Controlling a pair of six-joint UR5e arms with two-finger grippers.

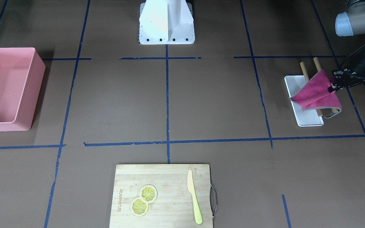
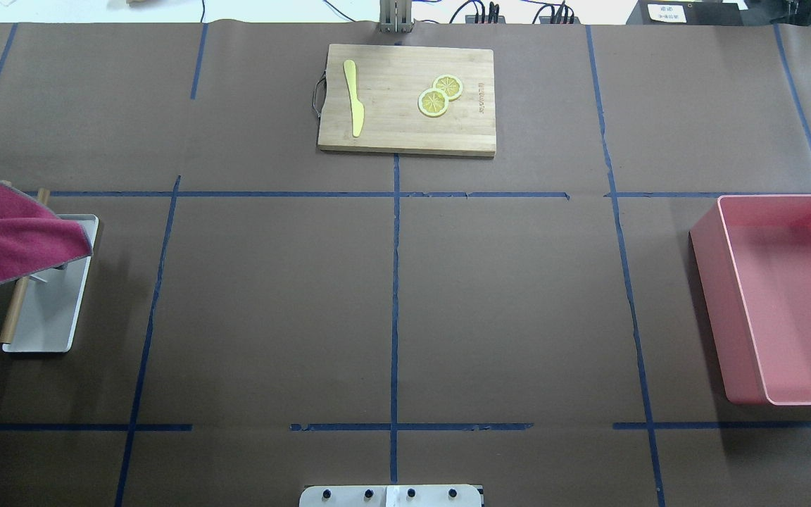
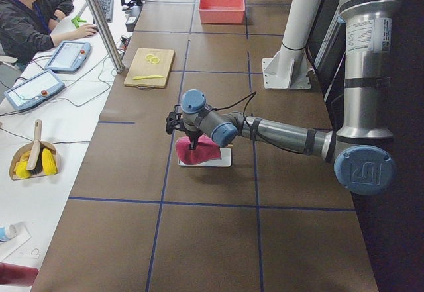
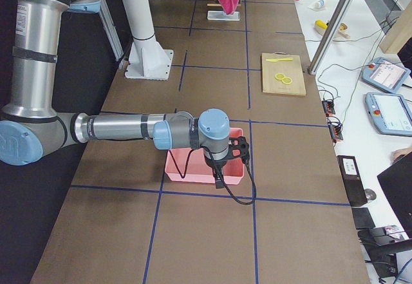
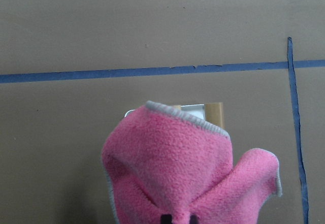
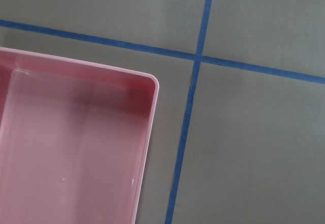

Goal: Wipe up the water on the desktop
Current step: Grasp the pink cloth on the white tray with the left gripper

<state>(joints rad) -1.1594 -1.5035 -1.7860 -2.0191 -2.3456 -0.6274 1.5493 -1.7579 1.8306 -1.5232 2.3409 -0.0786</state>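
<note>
Cloth (image 1: 315, 93) pinched in closed left gripper (image 1: 332, 88), hanging over rack (image 1: 303, 70) | likely for wiping worktop (image 1: 214, 101); right gripper (image 4: 217, 178) idle by bin (image 1: 38, 76), open/closed: cannot tell

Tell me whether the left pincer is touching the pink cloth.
Touching. The front-facing view shows the left pincer pinching the pink cloth near its middle; the left wrist view shows cloth gathered at its tips.

Even overhead light on the desktop (image 1: 220, 101), soft shadow beside the pink bin (image 1: 27, 82), focus sharp.
</note>
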